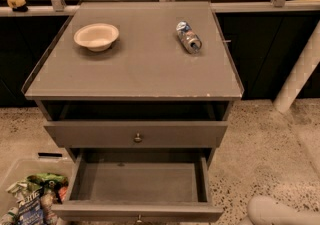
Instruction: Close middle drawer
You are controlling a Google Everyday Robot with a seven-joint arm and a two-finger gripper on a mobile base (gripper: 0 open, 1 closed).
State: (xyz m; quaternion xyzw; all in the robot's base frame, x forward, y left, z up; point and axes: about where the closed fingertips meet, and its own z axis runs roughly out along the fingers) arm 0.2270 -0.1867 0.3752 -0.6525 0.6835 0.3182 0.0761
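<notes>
Speckled floor (260, 159) flanks the pulled-out middle drawer (137, 183) — gripper out of view.

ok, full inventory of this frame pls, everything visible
cabinet: 1, grey-brown, centre
bowl: 1, cream, cabinet top, left
can: 1, silver-blue, on its side, cabinet top, right
top drawer: 1, grey-brown, brass knob, just under the top
middle drawer: 1, grey-brown, pulled out, lowest in view
bin: 1, clear, floor, bottom left
packets: several, mixed colours, in the bin
post: 1, white, right
small object: 1, yellowish, ledge, top left
robot part: 1, white, rounded, bottom right corner
tool: not in view
</notes>
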